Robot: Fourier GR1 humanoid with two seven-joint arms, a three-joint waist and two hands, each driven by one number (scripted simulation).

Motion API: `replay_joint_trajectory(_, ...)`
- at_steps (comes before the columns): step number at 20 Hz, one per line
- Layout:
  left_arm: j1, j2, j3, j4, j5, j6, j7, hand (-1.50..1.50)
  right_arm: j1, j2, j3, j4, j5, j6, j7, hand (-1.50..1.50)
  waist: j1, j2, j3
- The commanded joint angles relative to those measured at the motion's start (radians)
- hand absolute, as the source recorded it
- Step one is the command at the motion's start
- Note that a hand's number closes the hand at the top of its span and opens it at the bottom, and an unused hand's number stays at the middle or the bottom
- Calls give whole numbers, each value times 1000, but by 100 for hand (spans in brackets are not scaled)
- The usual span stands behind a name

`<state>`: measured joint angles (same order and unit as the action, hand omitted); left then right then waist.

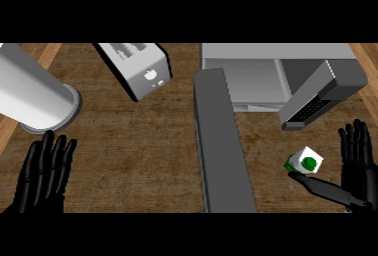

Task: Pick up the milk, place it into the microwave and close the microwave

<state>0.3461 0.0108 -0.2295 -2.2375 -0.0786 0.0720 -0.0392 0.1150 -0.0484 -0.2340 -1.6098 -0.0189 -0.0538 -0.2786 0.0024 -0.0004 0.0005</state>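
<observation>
The milk [305, 161] is a small white carton with a green cap, standing on the wooden counter [140, 150] at the right, in front of the microwave. The microwave [255, 75] is a light grey box at the back right, with its cavity showing. Its long grey door [221, 145] swings out towards me through the middle of the view. My right hand [358, 165] is open just right of the milk, fingers straight and pointing away from me; its thumb [325, 189] reaches under the carton's near side. My left hand [44, 172] rests open at the lower left.
A big grey cylinder [37, 92] lies tilted at the back left. A grey box-like appliance [140, 67] leans at the back centre-left. A dark grey block with a keypad [319, 95] sticks out at the microwave's right, just behind the milk.
</observation>
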Motion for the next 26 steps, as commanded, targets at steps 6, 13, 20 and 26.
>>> replay_joint_trajectory(6, 60, -10, -90, -50, -49, 40, 0, -150, 57, 4, -56, 216, -26, 33, -233, -150, -1, -1, 0)
replay_joint_trajectory(13, 52, 16, -40, -42, 2, 18, 7, -150, -98, -52, -119, 568, -49, 61, -406, -150, 2, 1, 0)
replay_joint_trajectory(20, 84, 19, -75, -40, -33, 31, -31, -150, -263, -114, -176, 902, -80, 92, -555, -150, 7, 2, 0)
replay_joint_trajectory(26, 134, 16, -149, -110, -62, 40, -24, -150, -332, -194, -206, 1203, -55, 160, -767, -150, 17, 5, 3)
